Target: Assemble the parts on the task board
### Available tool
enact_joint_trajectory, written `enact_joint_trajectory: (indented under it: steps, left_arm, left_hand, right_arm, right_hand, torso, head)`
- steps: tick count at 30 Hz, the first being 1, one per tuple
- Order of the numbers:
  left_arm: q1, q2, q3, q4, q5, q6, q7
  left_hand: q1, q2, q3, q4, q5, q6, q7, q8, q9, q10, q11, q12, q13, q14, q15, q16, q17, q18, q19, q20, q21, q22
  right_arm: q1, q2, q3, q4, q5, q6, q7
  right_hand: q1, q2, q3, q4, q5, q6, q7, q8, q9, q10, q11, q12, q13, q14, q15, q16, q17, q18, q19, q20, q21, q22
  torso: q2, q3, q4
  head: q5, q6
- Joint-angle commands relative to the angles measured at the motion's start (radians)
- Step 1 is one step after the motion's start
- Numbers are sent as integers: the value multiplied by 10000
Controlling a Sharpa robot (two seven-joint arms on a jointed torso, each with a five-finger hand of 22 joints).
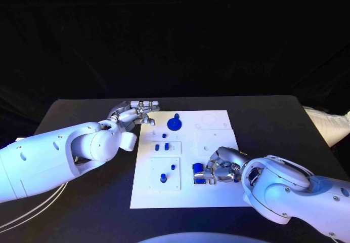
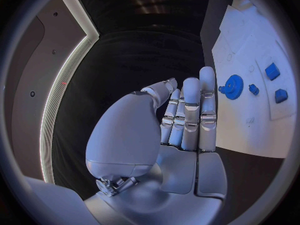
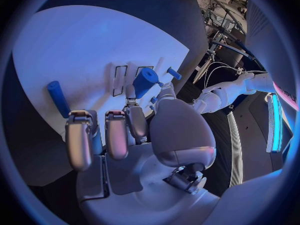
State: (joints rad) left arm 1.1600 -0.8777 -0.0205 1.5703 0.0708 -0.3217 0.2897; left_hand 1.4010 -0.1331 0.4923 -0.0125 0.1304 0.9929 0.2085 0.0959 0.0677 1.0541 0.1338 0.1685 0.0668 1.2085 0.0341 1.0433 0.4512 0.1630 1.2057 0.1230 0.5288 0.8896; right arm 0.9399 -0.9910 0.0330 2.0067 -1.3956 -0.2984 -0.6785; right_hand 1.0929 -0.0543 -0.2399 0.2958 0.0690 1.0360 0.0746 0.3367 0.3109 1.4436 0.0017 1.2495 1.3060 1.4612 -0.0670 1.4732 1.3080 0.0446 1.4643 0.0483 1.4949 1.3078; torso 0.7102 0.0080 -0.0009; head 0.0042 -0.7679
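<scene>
now right hand (image 3: pixel 134 135) fingers pinch blue cylinder (image 3: pixel 144 80).

This looks like a robot lab or demo booth. A black tabletop (image 1: pixel 87 111) stands before black curtains (image 1: pixel 175 45). Glowing light strips (image 2: pixel 62 85) line the walls.

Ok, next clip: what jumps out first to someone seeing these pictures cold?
The white task board in the middle of the black table, dotted with small blue parts, the largest a round blue gear near its far edge. Next, the right hand low over the board's near right part, its fingers at a blue cylinder. The left hand waits at the board's far left edge, fingers straight and holding nothing.
</scene>
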Motion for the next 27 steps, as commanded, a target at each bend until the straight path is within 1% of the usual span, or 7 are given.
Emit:
enact_joint_trajectory:
  steps: [1, 6, 10, 13, 17, 22, 27]
  left_arm:
    - [3, 7, 6, 23, -35, 176, 44]
    - [3, 0, 6, 24, -35, 175, 47]
    - [3, -3, 6, 25, -35, 177, 49]
    - [3, -3, 6, 26, -35, 176, 51]
    - [3, -4, 6, 26, -35, 177, 52]
    - [3, -9, 6, 17, -35, 178, 51]
    - [3, -10, 6, 6, -35, 181, 47]
  left_hand:
    - [-105, -26, -43, -28, -21, -65, -22, 58, -2, -72, -25, 23, -3, -73, -9, 41, -9, 178, -69, 23, -7, 14]
    - [-105, -26, -43, -28, -21, -65, -22, 58, -2, -72, -25, 23, -3, -73, -9, 41, -9, 178, -69, 23, -7, 14]
    - [-105, -26, -43, -28, -21, -65, -22, 58, -2, -72, -25, 23, -3, -73, -9, 41, -9, 178, -69, 23, -7, 14]
    - [-105, -26, -43, -28, -21, -65, -22, 58, -2, -72, -25, 23, -3, -73, -9, 41, -9, 178, -69, 23, -7, 14]
    - [-105, -26, -43, -28, -21, -65, -22, 58, -2, -72, -25, 23, -3, -73, -9, 41, -9, 178, -69, 23, -7, 14]
    - [-105, -26, -43, -28, -21, -65, -22, 58, -2, -72, -25, 23, -3, -73, -9, 41, -9, 178, -69, 23, -7, 14]
    - [-105, -26, -43, -28, -21, -65, -22, 58, -2, -72, -25, 23, -3, -73, -9, 41, -9, 178, -69, 23, -7, 14]
  right_arm:
    - [-10, -1, -1, -7, -426, -33, -101]
    - [-10, -16, -1, 3, -525, 143, -93]
    - [-10, -3, -1, 3, -639, 321, -97]
    - [-11, 40, -1, -21, -833, 358, -155]
    - [-13, 64, -2, -57, -1082, 290, -196]
    - [-10, -199, 4, 100, -924, -256, 59]
    - [108, -823, 40, 415, -344, -544, 337]
  right_hand:
    - [-164, -102, 176, -7, -84, -78, -11, 1, 45, -23, -42, -91, 152, 700, -4, -43, 405, -110, 179, -31, -67, 1323]
    - [612, 73, 607, -109, 509, -94, -16, 46, 195, 2, -62, -113, 202, 708, -11, -35, 435, -111, 186, -30, -71, 1331]
    - [1788, 281, 916, -629, 943, -38, -52, 118, 308, 20, -88, -121, 239, 716, -40, -19, 474, -117, 206, -55, -58, 1360]
    - [2472, 437, 1147, -1002, 862, 19, -82, 169, 370, 26, -120, -130, 253, 723, -67, -2, 513, -125, 227, -72, -40, 1391]
    - [3093, 710, 1468, -1352, 320, 93, -140, 213, 436, 34, -171, -155, 265, 733, -109, 23, 571, -129, 238, -111, -33, 1409]
    - [2609, 612, 1304, -1043, 491, -61, -38, 87, 407, 48, -89, -164, 281, 736, -50, 30, 589, -132, 241, -91, -33, 1414]
    - [2165, 485, 1038, -657, 1532, -128, 9, -42, 387, 60, -43, -176, 313, 739, -5, 40, 611, -135, 251, -39, -26, 1431]
  torso:
    - [-1, -1, -2]
    - [1, 3, -7]
    - [2, 4, -1]
    - [6, 7, 1]
    - [2, 5, 0]
    - [-1, 18, -22]
    - [-13, 5, -26]
  head:
    - [-5, -1]
    - [-6, -2]
    - [-19, -14]
    - [-26, -17]
    - [-29, -15]
    - [-25, 2]
    - [-124, 12]
